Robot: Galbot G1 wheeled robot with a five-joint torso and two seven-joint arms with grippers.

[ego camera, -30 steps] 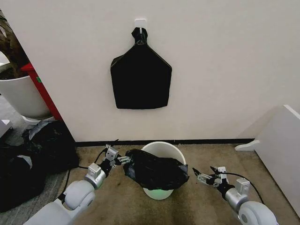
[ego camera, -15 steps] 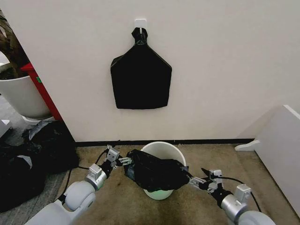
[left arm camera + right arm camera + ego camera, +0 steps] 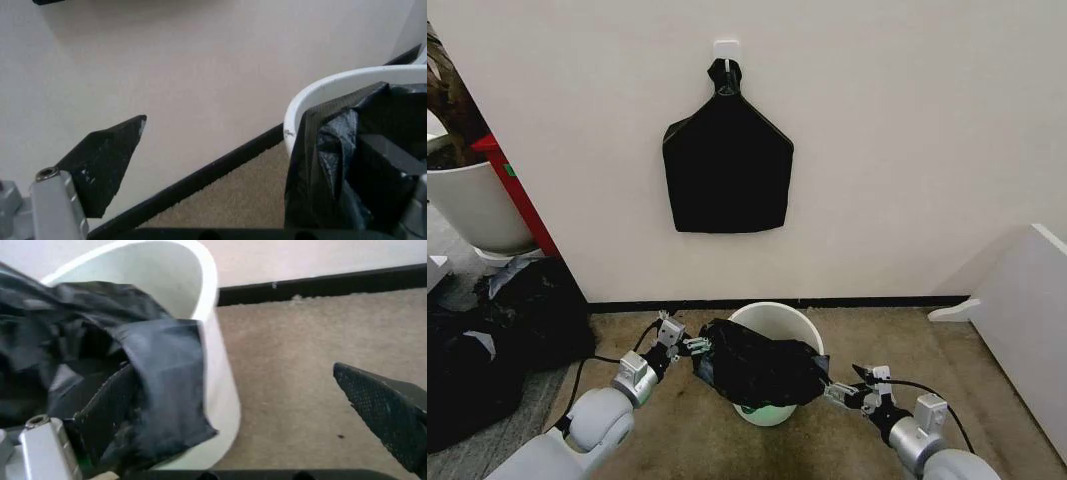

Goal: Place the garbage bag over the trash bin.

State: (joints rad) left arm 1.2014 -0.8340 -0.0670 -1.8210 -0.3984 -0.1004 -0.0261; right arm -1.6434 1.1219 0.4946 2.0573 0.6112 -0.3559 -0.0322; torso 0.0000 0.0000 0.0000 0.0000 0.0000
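1. The right gripper (image 3: 839, 391) had been brought in from open carpet (image 3: 687, 440) to the near right side of the trash bin (image 3: 776, 313); a second earlier it had been seen well apart from the bin, and half a second earlier just beside the film.
2. Its jaws were seen spread wide in the right wrist view, one finger (image 3: 107, 410) laid against the hanging flap of the garbage bag (image 3: 160, 390), the other out over the carpet. Nothing was yet pinched.
3. The left gripper (image 3: 689, 346) was found unmoved at the bin's left side. In the left wrist view its jaws were spread, one finger tucked in the bag's folds and the other free; a grip on the film was not shown.
4. The garbage bag (image 3: 762, 368) was draped bunched across the near half of the rim, with the far rim left bare.
5. It was judged that a second hold was being set up so the mouth could be stretched over the rim.
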